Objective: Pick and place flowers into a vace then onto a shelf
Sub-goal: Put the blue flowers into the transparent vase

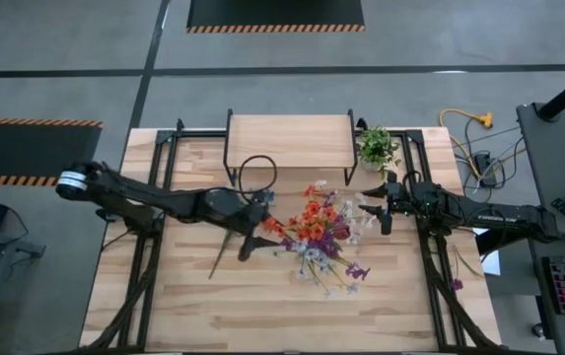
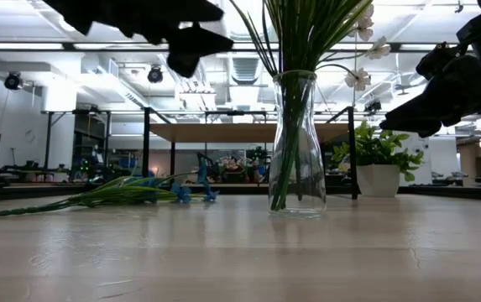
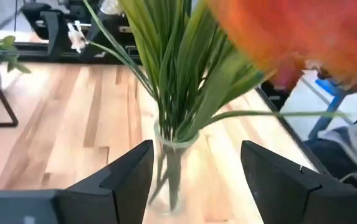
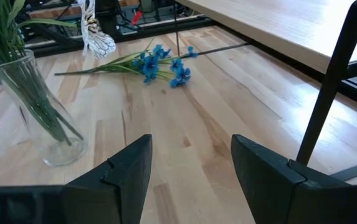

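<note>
- The vase [image 2: 295,143] stands on the table, full of flowers [image 1: 317,225].
- The left gripper [image 3: 194,177] is spread open just left of it, holding nothing. It could bump the tall stems and tip the vase.
- The right gripper [image 4: 190,171] hangs open nearby.
- One blue flower [image 4: 162,63] lies on the table.
- The shelf [image 1: 288,139] waits behind.

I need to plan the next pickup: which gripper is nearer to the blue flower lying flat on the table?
Left. The left gripper hovers right beside the blue flower, between it and the vase. The right gripper hangs open beyond the vase, near the potted plant.
</note>
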{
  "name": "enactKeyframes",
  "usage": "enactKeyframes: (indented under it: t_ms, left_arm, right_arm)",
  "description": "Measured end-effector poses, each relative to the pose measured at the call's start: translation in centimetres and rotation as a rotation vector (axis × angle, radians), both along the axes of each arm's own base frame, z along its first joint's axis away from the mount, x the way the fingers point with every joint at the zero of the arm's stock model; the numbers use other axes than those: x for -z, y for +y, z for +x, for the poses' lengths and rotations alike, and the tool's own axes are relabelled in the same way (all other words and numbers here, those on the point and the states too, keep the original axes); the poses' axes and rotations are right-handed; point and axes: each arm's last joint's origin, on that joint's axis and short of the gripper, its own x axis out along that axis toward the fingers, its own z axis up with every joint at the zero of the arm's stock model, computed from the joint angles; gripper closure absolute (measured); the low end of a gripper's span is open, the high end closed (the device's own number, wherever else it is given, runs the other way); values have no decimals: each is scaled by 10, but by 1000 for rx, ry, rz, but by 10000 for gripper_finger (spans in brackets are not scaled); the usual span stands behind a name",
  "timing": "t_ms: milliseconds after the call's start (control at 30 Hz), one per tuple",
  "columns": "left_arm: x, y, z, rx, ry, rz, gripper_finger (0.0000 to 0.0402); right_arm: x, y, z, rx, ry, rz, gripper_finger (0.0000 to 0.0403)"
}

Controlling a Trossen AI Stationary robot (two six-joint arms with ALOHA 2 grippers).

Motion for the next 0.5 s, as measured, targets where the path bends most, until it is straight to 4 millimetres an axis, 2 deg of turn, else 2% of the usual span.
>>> enactKeyframes:
  t_ms: [200, 333, 500]
  left_arm:
    - [-15, 3, -22, -22, 51, -46, 177]
    - [-22, 6, -36, -105, 89, -78, 177]
    - [-23, 10, -47, -221, 149, -87, 177]
  right_arm:
    - [-1, 1, 0, -23, -6, -17, 193]
    - [-8, 3, 2, -125, -77, -56, 193]
    - [-12, 6, 0, -156, -150, -51, 194]
